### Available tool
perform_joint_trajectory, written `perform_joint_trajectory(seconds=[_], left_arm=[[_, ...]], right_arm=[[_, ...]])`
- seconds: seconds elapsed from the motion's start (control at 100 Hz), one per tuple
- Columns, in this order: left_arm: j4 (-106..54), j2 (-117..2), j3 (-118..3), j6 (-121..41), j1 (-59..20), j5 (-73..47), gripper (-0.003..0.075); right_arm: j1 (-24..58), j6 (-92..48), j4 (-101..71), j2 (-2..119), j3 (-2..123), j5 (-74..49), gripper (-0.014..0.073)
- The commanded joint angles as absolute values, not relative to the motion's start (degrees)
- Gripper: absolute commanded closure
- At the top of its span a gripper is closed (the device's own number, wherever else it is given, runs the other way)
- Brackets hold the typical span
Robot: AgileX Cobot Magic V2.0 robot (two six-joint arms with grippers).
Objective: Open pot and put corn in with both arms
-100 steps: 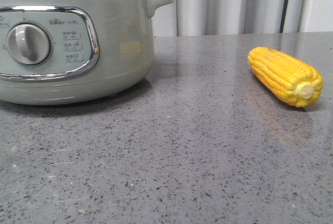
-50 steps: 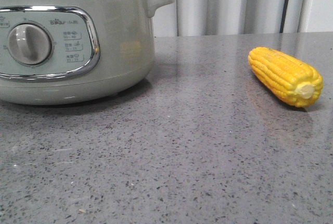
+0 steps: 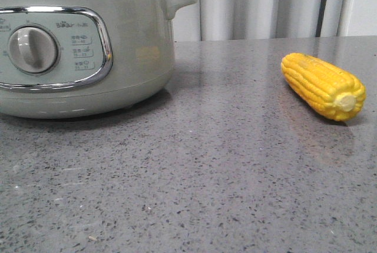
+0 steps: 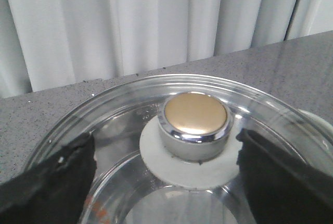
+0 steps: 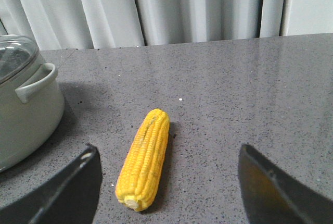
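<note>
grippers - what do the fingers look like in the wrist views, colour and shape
Only the fingers show. The left gripper has dark, matte black fingers with rough, blunt edges. The right gripper has similar black, wedge-shaped fingers with a slight sheen. No cables or markings are visible.

A kitchen-style setup, staged rather than lived in. A speckled grey stone countertop fills the lower frame, with an electric cooking pot at upper left and a corn cob at right. Behind, across the top of the frame, pale pleated curtains hang like a plain backdrop.
</note>
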State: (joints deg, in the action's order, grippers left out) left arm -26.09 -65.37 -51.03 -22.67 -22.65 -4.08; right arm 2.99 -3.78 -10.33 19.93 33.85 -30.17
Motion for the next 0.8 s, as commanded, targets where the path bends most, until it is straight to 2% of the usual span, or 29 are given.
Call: perform_joint_trajectory(seconds=[0.0, 0.32, 0.69, 0.79], left_arm=[[-26.44, -65.03, -53.10, -22.69, -23.13, 0.56, 0.0188], [-26.44, -67.44, -53.10, -22.69, -28.02, 6.07, 0.0189], [-26.44, -72.45, -54.14, -22.48, -28.10, 11.89, 0.0190], [-26.89, -73.05, -54.26, -22.48, -28.10, 12.12, 0.0217]], right_arm=[[2.76, -4.51, -9.88, 20.92, 35.78, -26.33, 0.0113], [2.76, -4.51, -9.88, 22.17, 35.67, -26.33, 0.0113], [2.76, -4.51, -9.88, 22.19, 35.67, -28.38, 0.0113], [2.76, -4.51, -9.88, 22.19, 35.67, -28.57, 0.0113]])
